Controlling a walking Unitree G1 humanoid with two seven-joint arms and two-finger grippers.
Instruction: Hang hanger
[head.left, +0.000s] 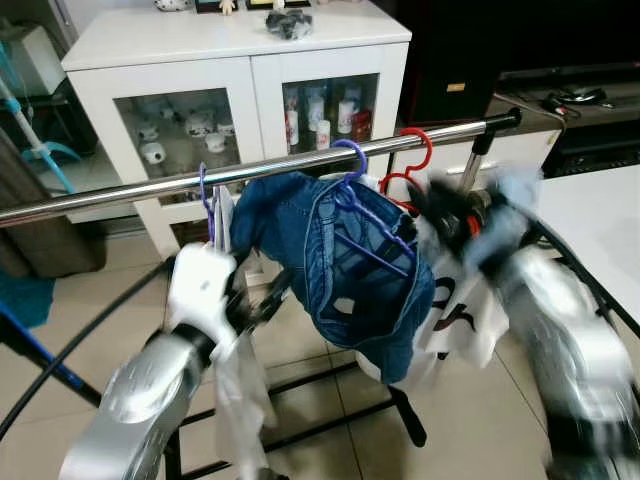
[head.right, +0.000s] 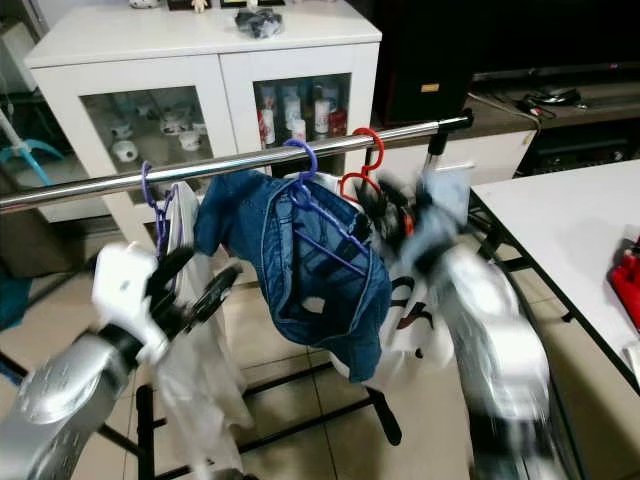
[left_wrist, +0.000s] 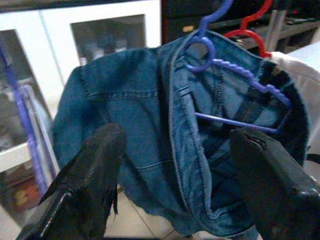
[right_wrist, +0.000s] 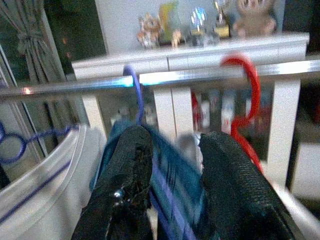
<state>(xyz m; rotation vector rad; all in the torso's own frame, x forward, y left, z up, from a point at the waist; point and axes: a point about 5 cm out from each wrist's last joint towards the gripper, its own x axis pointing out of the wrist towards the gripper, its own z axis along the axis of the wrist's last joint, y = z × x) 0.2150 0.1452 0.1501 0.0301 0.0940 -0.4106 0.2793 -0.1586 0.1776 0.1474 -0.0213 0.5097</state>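
Observation:
A purple hanger (head.left: 368, 238) carrying a blue denim garment (head.left: 345, 285) hangs by its hook from the silver rail (head.left: 130, 192) near the middle. In the left wrist view the hanger (left_wrist: 235, 82) sits inside the denim (left_wrist: 135, 130). My left gripper (head.left: 262, 298) is open just left of the denim, nothing between its fingers (left_wrist: 90, 175). My right gripper (head.left: 443, 212), blurred by motion, is just right of the hanger below the rail. Its fingers (right_wrist: 127, 175) stand apart with the denim and purple wire behind the gap.
A red hanger (head.left: 415, 152) with a white printed garment (head.left: 468, 315) hangs right of the denim. Another purple hanger (head.left: 205, 200) with white cloth hangs to the left. A white glass-door cabinet (head.left: 200, 75) stands behind; a white table (head.left: 600, 215) lies to the right.

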